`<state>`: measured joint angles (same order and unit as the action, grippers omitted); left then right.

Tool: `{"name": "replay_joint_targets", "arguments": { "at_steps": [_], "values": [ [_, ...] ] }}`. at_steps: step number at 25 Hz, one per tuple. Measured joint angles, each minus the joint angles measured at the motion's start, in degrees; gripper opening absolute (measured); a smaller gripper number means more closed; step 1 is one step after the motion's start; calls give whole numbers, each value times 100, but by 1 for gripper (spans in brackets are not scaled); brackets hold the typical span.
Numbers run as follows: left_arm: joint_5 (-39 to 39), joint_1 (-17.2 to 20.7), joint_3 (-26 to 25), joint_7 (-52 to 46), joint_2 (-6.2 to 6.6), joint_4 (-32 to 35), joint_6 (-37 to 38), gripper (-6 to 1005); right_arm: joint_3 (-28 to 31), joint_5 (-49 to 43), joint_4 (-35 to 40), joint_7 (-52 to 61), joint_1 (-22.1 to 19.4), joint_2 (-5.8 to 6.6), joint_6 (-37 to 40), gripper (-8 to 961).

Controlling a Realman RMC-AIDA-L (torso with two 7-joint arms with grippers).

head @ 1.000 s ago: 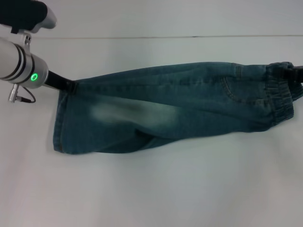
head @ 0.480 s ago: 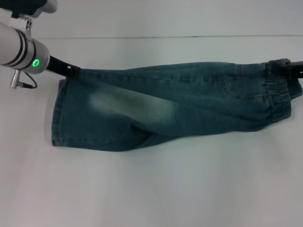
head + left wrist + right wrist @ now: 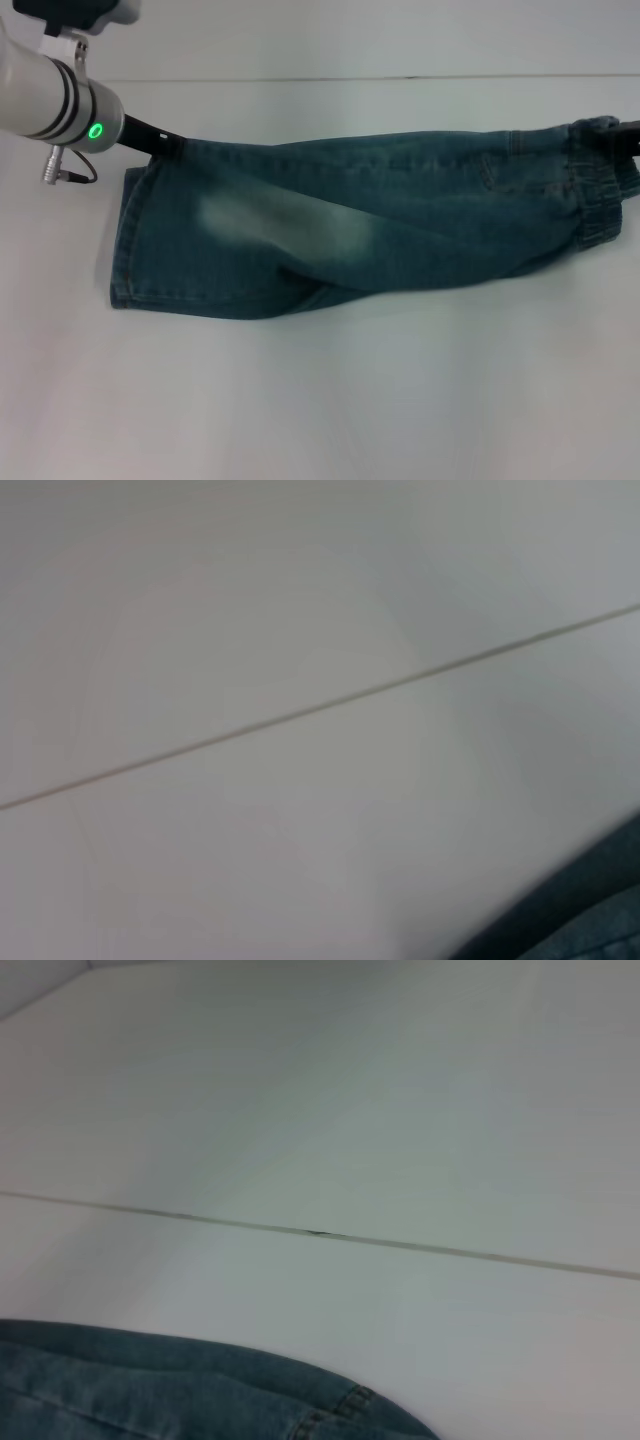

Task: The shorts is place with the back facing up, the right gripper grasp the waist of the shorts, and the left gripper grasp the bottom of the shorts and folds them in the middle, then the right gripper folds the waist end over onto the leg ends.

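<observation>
**Shorts folded lengthwise, held at both ends**

You have the shorts [image 3: 370, 225] lying across the white bench [image 3: 320, 400], folded along their length. Your left gripper [image 3: 165, 143] is closed on the far corner of the bottom of the shorts [image 3: 125, 245]. Your right gripper [image 3: 622, 138] sits at the waist [image 3: 600, 185], at the view's right edge; its fingers are closed on the waistband.
</observation>
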<state>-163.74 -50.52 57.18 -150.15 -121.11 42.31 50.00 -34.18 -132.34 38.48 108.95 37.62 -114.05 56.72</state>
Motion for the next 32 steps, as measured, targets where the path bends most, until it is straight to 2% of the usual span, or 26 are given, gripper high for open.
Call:
{"name": "replay_joint_targets", "arguments": {
  "at_steps": [9,13,18,20,27,32],
  "values": [
    [0,91,119,-12,-153,-138,-380,45,-368,-21,-215,3,67,-30,-412,90],
    [0,152,131,-52,-256,-134,-706,44,-444,-21,-182,32,58,-57,-460,167],
    [3,124,135,-143,-279,-226,-843,42,-426,-20,-139,141,10,-81,-628,263],
    [6,131,131,-216,-280,-216,-864,200,-424,-20,-139,141,-2,-82,-680,301],
    [3,126,210,-252,-281,-220,-869,466,-410,18,-71,144,-11,-93,-716,593],
    [0,119,251,-257,-267,-218,-875,696,-432,22,135,303,-14,-185,-661,816]
  ]
}}
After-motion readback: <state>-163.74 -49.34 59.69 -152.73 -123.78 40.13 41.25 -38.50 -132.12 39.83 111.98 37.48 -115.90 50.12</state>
